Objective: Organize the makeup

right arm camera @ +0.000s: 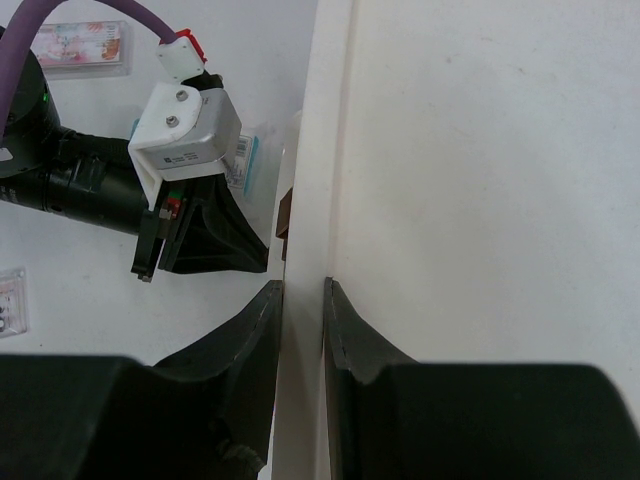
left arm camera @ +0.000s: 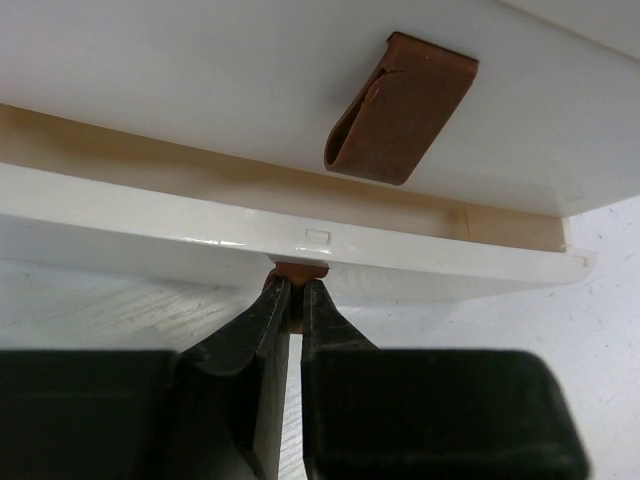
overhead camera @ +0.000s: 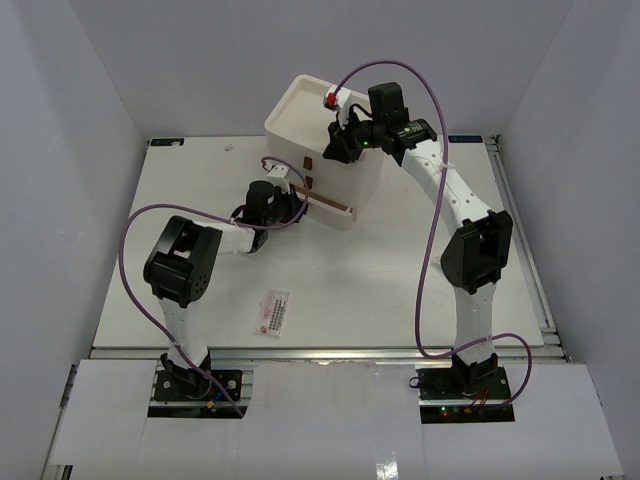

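Note:
A flat sachet with pink-red print lies on the table near the front; it also shows in the right wrist view. That view shows a blue-print sachet beside the box and another sachet at the left edge. My left gripper is shut on the brown pull tab of the bottom drawer, which stands a little open. My right gripper is shut on the top rim of the cream drawer box. Sponges, tube and bottle are out of view.
The box stands at the back middle of the table. A second brown tab hangs on the drawer above. My left arm lies low in front of the box. White walls enclose the table.

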### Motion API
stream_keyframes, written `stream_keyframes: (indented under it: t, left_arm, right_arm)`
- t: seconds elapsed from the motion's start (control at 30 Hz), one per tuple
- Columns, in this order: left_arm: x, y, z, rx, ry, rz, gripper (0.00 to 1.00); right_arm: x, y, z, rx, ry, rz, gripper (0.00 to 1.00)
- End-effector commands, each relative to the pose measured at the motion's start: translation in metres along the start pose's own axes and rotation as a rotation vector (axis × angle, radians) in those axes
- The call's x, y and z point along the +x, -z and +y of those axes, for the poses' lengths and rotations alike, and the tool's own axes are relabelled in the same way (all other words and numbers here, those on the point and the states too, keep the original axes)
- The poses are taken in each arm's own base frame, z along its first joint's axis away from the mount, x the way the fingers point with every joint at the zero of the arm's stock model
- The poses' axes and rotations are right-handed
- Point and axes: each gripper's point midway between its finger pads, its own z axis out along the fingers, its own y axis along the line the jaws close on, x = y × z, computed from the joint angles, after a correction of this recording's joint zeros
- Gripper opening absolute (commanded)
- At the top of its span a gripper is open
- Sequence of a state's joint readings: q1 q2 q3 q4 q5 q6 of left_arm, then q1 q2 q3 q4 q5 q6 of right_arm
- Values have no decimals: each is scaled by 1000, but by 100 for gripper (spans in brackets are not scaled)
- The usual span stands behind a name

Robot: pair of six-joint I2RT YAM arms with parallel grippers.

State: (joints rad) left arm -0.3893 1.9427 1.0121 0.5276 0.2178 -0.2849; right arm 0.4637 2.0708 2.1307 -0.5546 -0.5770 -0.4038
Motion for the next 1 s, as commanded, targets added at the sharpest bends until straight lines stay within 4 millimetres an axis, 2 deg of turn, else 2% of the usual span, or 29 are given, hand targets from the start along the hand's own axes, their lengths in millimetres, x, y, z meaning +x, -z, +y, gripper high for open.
stream_keyframes:
  t: [0.0, 0.3, 0.43, 0.7, 0.8, 0.87, 0.97]
  left_arm:
    - [-12, 7, -2, -10, 1, -36, 13]
    - [-1, 44, -3, -36, 11, -44, 4]
    - [5, 61, -2, -52, 18, -44, 3]
    - [21, 109, -4, -84, 69, -67, 2]
    - [26, 119, -3, -94, 76, -64, 3]
    - [22, 124, -5, -95, 75, -75, 3]
    - [17, 124, -5, -102, 71, -75, 16]
  right_arm:
    - [28, -9, 52, -168, -133, 91, 20]
    - [30, -7, 52, -156, -129, 98, 20]
    - [29, -6, 53, -155, -128, 99, 20]
    - [30, -3, 54, -152, -125, 103, 20]
    - [31, -3, 55, -152, -126, 104, 20]
    - [32, -3, 54, -149, -125, 106, 20]
    - [29, -1, 54, -148, -113, 101, 31]
